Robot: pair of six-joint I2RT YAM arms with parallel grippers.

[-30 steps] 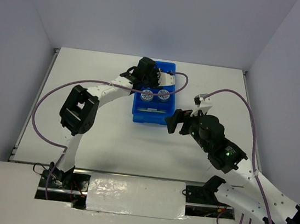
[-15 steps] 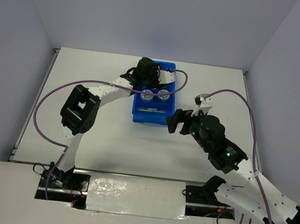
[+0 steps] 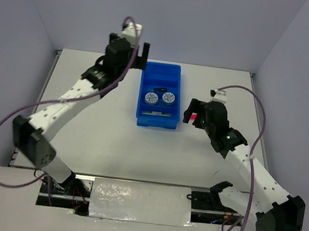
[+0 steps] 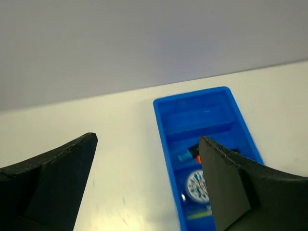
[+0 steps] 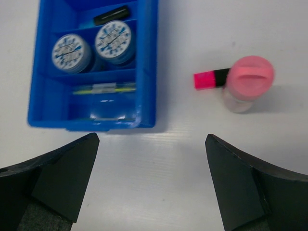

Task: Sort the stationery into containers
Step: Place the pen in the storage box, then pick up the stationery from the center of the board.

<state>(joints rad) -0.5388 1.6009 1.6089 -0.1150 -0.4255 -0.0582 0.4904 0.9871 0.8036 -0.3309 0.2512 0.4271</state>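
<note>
Overhead, the left claw (image 3: 141, 55) hangs high beyond the far-left corner of the bright blue rectangular plastic tray (image 3: 141, 99). Its fingers are spread wide with nothing in them, and the arm is moving fast. On the white tabletop (image 3: 97, 119), the tray holds two round blue-grey patterned-lid tubs (image 3: 151, 98) side by side in one section. A short black marker (image 3: 159, 89) lies in the section beyond, and thin pale sticks (image 3: 156, 113) lie nearer the arms. So like sits with like. The right claw (image 3: 192, 113) hovers just right of the tray (a fleck of pink shows under it, too small to identify).

From the left wrist, the fingers (image 4: 48, 178) stand far apart and empty, looking down at the tray's far end. The farthest section is bare, and in front of it lie markers with blue and orange ends (image 4: 189, 154).

From the right wrist, the claw is fully spread and holds nothing. It sits above bare tabletop between the tray and the two unsorted pieces, a pink-capped cylinder (image 5: 248, 77) standing upright and a black marker with a pink end (image 5: 211, 78) lying against its side. Both are well outside the tray. That contact probably makes the marker awkward to take without nudging the cylinder.
</note>
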